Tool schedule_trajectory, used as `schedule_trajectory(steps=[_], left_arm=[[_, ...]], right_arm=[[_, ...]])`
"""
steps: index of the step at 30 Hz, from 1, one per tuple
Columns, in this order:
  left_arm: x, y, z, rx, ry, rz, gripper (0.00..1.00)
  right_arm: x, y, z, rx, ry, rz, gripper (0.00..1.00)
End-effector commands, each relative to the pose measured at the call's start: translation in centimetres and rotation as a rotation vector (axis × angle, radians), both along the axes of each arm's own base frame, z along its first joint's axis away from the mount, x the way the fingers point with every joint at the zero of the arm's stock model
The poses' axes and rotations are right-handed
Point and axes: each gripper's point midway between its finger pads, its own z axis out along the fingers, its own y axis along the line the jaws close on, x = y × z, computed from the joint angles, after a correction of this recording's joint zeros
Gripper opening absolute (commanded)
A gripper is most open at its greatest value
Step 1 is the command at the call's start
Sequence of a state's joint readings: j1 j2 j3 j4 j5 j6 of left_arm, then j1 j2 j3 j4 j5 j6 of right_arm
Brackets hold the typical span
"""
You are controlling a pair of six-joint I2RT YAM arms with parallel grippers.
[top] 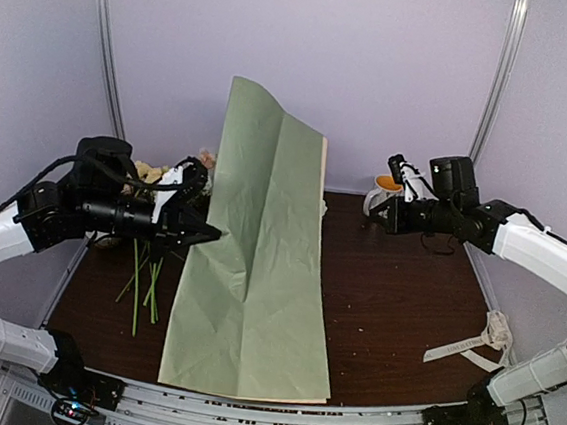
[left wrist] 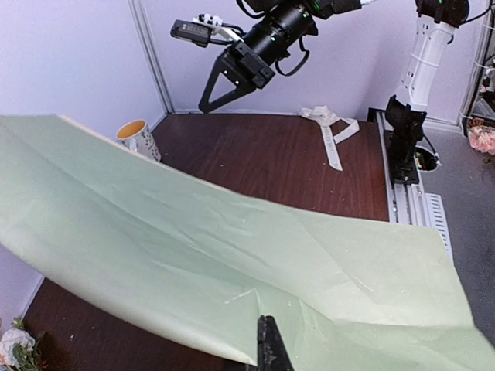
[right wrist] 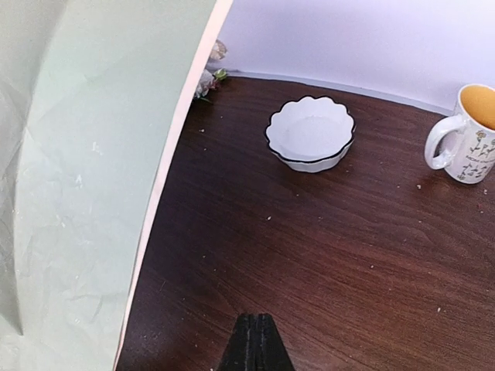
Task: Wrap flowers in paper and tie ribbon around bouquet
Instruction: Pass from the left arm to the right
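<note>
Dark wood table (top: 395, 304), lilac walls. Paper (top: 258, 270) mid-table, far end reared up: thin, floppy, creases easily, so pinch an edge. Left gripper (top: 213, 233) nips its left edge; right gripper (right wrist: 255, 344) closed, empty. Flowers (top: 136, 294) lie left.

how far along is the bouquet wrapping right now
Early. Nothing looks finished: the flowers lie bare beside the paper, unwrapped. In hand: the left claw pinches the paper's edge, its far end raised. The right claw is shut and empty. Left: wrapping, then tying the ribbon, lying untouched at the right.
</note>
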State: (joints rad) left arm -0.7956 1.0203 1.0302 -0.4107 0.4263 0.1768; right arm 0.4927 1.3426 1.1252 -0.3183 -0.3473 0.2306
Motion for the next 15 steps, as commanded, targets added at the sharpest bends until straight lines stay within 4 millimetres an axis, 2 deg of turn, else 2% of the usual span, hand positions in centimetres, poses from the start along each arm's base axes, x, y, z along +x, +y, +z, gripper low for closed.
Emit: schedule_trajectory(steps=[1, 7, 11, 15], left_arm=[[-0.7, -1.8, -1.9, -0.023, 0.020, -0.114, 0.00], [0.8, -4.7, -7.1, 0.060, 0.176, -0.170, 0.00], [4.0, -5.8, -10.5, 0.130, 0.259, -0.110, 0.00], [7.6, -5.9, -14.3, 0.210, 0.351, -0.008, 0.00]], right_arm=[[0.0, -2.4, 1.5, -0.014, -0.074, -0.085, 0.00], [-0.8, -4.3, 0.8, -0.048, -0.058, -0.135, 0.09], [-1.0, -6.6, -0.9, -0.103, -0.016, -0.241, 0.16], [-1.1, -9.1, -3.8, -0.137, 0.073, -0.346, 0.25]])
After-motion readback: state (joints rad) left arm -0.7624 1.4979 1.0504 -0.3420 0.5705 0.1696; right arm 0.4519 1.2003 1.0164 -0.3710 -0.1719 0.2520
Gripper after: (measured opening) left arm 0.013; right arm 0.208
